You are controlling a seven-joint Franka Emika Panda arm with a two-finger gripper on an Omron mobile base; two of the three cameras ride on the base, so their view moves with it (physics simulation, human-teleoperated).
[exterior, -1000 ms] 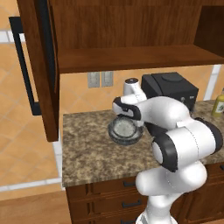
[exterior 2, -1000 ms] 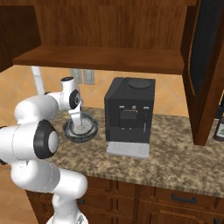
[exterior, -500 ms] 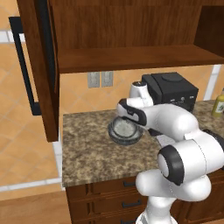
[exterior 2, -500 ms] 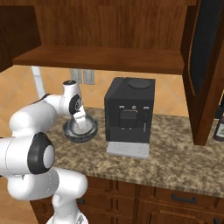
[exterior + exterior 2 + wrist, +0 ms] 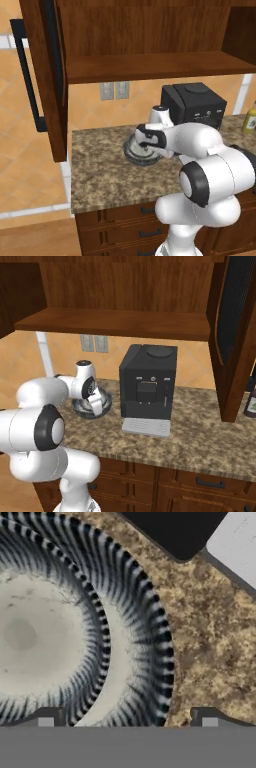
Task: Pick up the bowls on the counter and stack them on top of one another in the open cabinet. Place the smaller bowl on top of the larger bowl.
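Observation:
The smaller bowl sits nested inside the larger bowl, both dark grey-blue with ribbed rims and pale speckled insides. The pair rests on the speckled granite counter, left of a black machine. My gripper hovers just above them, open, with one fingertip over the smaller bowl's rim and the other over bare counter outside the larger rim. From the base views the gripper points down at the bowls. Above, the open cabinet shelf is bare.
A black coffee machine stands right of the bowls, with its grey tray in front. The cabinet door with a long black handle hangs open on the left. A bottle stands at the far right of the counter. Drawers lie below.
The arm has folded lower and moved right and a little back, bringing the gripper down closer onto the nested bowls. The bowls have not moved.

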